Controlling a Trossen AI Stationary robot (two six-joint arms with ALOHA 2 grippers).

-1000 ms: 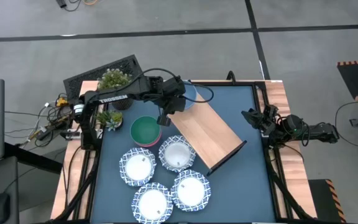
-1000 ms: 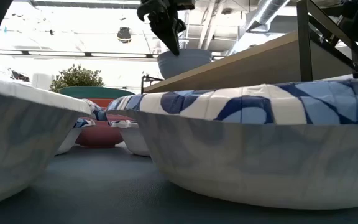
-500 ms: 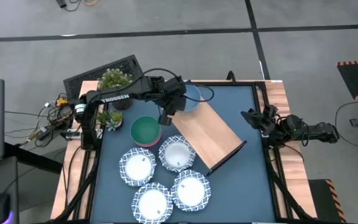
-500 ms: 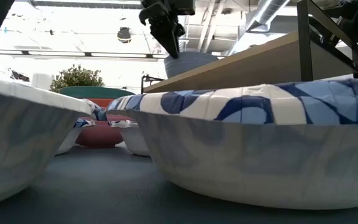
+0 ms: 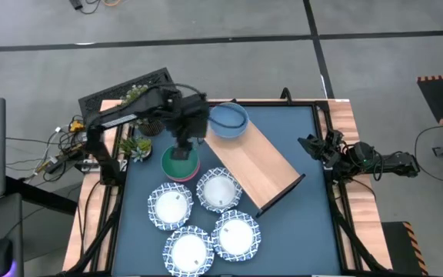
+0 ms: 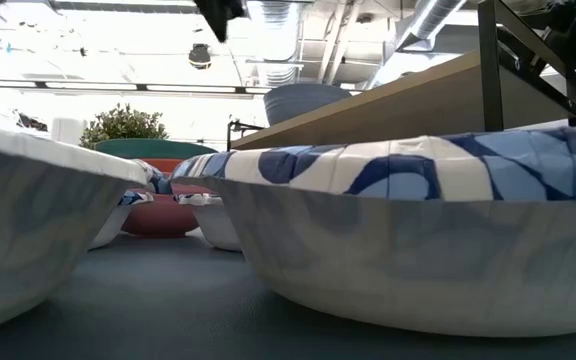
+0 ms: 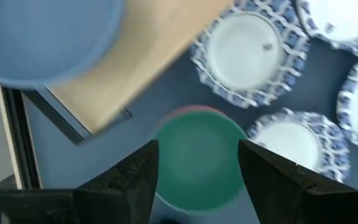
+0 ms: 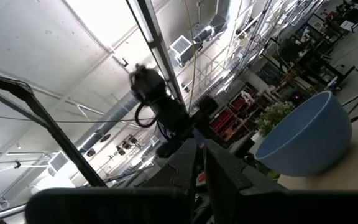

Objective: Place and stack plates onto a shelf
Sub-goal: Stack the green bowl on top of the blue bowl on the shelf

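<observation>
Four blue-rimmed plates (image 5: 169, 206), (image 5: 219, 190), (image 5: 237, 235), (image 5: 188, 251) lie flat on the blue table mat, near the front. The wooden shelf (image 5: 256, 165) stands slantwise at mid-table, with a blue bowl (image 5: 228, 121) on its far end. My left gripper (image 5: 181, 150) hovers open and empty above a green bowl (image 7: 197, 162) that sits nested in a pink bowl (image 7: 191, 112); its fingers (image 7: 138, 180) stand on either side of the bowl in the wrist view. My right gripper (image 5: 314, 146) waits shut at the table's right edge.
Two potted plants (image 5: 141, 98), (image 5: 133, 146) and a dark keyboard-like slab (image 5: 121, 92) stand at the far left corner. The right arm (image 5: 360, 160) lies over the right wooden edge. Bare mat shows at the near right (image 5: 306, 231).
My left gripper has left the blue bowl's rim and gone toward the table's left and near edges, over the green bowl. The blue bowl stays on the shelf's far end.
</observation>
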